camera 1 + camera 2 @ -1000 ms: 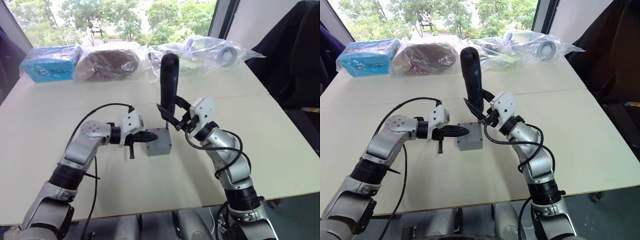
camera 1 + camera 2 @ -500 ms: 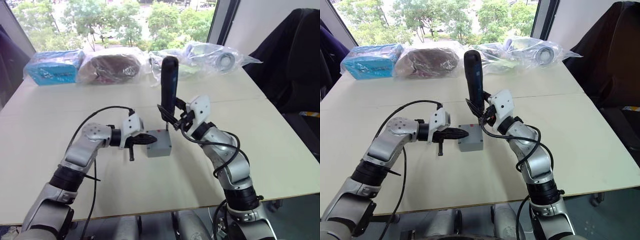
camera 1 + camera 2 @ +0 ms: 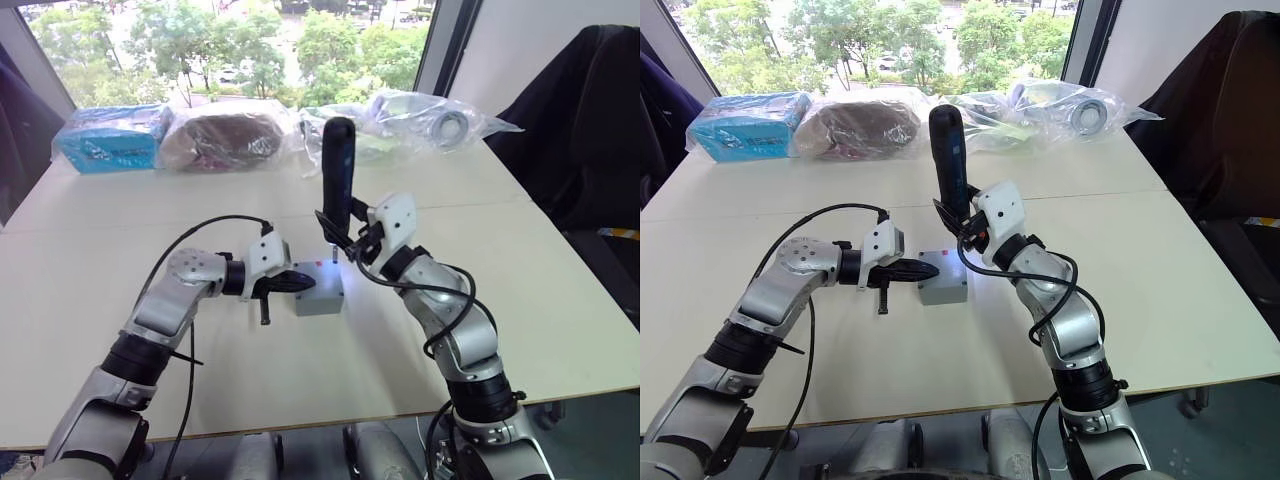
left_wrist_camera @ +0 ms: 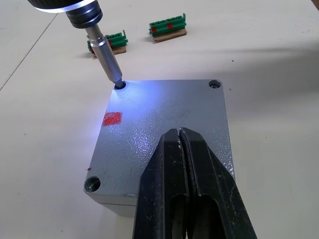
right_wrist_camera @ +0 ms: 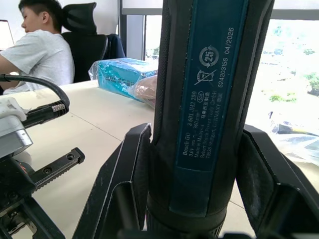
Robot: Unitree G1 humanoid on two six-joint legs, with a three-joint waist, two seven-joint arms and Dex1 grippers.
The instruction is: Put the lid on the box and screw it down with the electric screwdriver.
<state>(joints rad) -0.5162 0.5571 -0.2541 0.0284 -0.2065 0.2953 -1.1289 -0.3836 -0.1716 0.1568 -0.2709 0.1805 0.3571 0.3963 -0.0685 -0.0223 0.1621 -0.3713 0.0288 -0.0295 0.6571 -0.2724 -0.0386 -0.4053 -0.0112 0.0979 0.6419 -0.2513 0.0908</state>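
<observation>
While my right pincer (image 3: 345, 235) grips the screwdriver (image 3: 336, 175) upright around its lower barrel, its thin bit (image 4: 107, 57) stands slightly tilted in one corner screw hole of the lid (image 4: 164, 129), and the lit tip casts a bluish glow over the grey surface. The lid sits on the box (image 3: 318, 290), flush with it, near the middle of the pale table (image 3: 520, 270). A small red mark (image 4: 112, 118) lies on the lid just beside the corner being worked. My left pincer (image 4: 179, 144) is clenched, fingers pressed together on nothing, their tips lying over the lid from the side opposite the bit. Two small green-and-red pieces (image 4: 168, 26) lie on the table just to the right of the box. Plastic-wrapped bundles (image 3: 225, 135) line the table's far edge by the window. A person (image 5: 37, 47) sits in the background.
</observation>
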